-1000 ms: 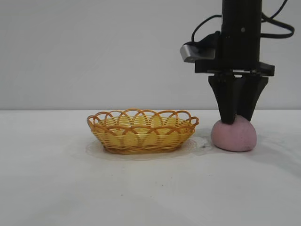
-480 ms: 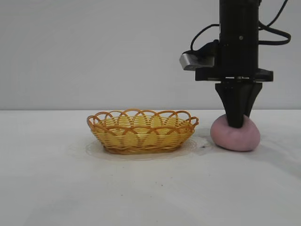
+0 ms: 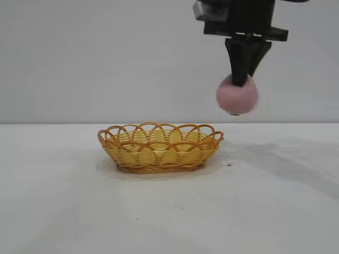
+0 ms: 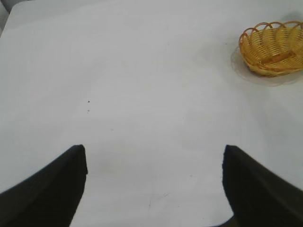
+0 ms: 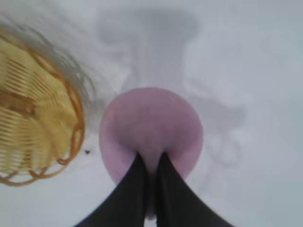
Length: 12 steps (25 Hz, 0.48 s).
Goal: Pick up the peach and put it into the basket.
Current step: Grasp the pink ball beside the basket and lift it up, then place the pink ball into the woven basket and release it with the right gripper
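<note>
Now the right gripper [image 3: 239,80] hangs high above the table [image 3: 169,211], pointing almost straight down, its two dark fingers [image 5: 130,189] pinched nearly together into the top of the peach [image 3: 237,95]. That pink lump dangles from the fingertips, clear of the table and well above the level of the basket's rim, up and off to the right of the basket [image 3: 160,148]. From the right wrist view the peach [image 5: 151,130] fills the middle, with the basket [image 5: 33,123] just beside it and the arm's shadow spread over the table beyond. Nothing lies in the basket; it sits flat on the table, scalloped orange rim up. Meanwhile the left gripper [image 4: 154,184] hovers over bare table well away from the basket [image 4: 272,47], its jaws spread wide with nothing between them.
</note>
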{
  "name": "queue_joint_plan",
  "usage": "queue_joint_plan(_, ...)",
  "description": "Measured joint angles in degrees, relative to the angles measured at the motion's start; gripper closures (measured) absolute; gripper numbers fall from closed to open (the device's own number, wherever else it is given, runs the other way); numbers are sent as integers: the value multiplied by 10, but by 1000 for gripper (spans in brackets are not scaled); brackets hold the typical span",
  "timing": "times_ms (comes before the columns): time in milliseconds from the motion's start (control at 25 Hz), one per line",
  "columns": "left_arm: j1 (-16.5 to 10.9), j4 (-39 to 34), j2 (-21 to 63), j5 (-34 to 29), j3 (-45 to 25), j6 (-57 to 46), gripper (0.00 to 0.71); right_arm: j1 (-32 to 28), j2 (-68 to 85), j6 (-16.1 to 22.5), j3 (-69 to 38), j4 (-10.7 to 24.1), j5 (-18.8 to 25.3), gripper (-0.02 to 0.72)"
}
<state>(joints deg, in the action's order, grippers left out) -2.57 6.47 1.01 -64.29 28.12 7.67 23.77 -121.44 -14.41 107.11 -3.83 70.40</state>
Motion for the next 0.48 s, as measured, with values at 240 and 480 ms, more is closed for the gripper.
queue_joint_plan(240,0,0,0,0,0,0,189,55,0,-6,2,-9,2,703)
queue_joint_plan(480,0,0,0,0,0,0,189,99,-10,-10,3,-23,2,703)
